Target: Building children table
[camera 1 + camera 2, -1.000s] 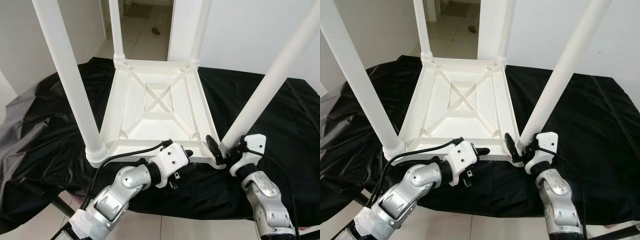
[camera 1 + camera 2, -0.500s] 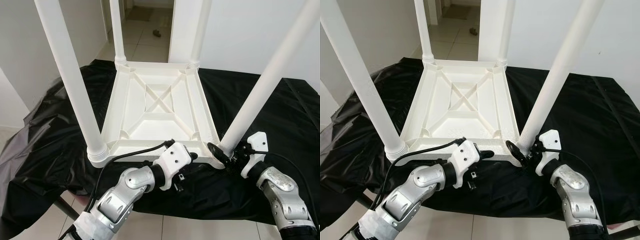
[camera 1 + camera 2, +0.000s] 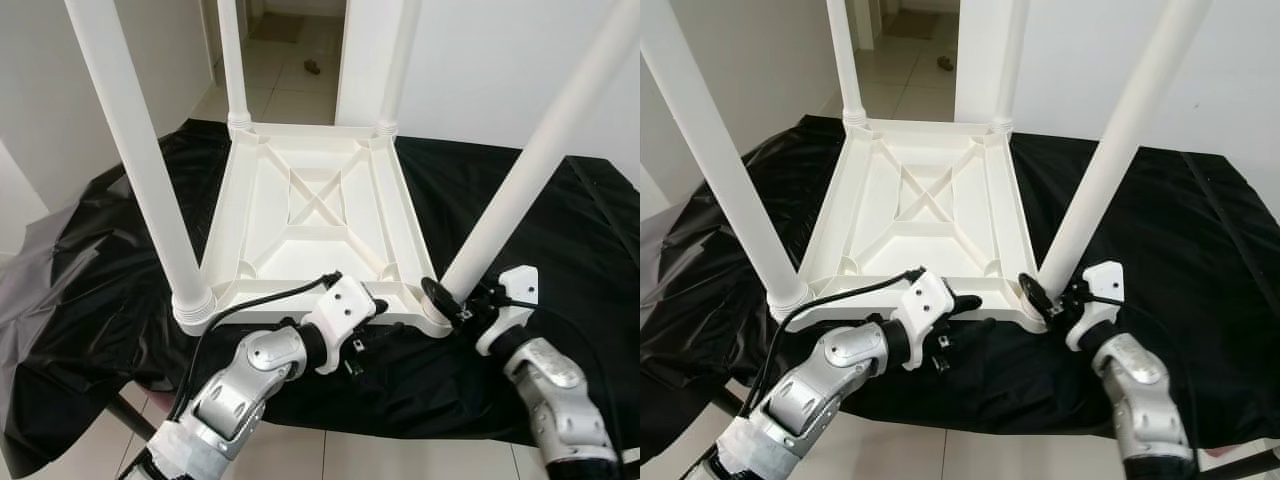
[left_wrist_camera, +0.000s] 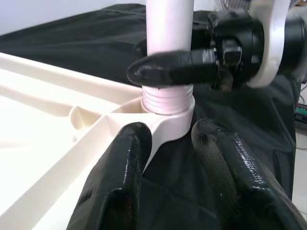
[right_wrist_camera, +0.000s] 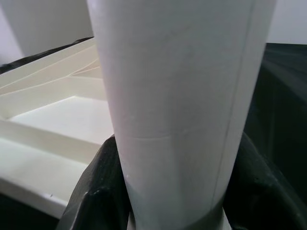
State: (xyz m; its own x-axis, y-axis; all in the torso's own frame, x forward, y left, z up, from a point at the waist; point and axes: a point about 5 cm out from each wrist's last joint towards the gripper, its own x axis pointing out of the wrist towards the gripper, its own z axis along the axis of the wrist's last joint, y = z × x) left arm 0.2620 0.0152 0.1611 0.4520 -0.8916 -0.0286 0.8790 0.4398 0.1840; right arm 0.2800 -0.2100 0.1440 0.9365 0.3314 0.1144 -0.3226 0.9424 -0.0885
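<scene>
White plastic marks the upturned table [image 3: 315, 215], which we see lying top-down on a black sheet [image 3: 90, 270], four legs pointing up. Our left gripper [image 3: 368, 322] sits at the near edge, fingers [image 4: 120, 167] spread apart beside the corner socket. Further right, our right gripper [image 3: 448, 298] is clamped around the base of the near right leg [image 3: 530, 160].

no text, label, brand, number or sign can be read on anything here.
</scene>
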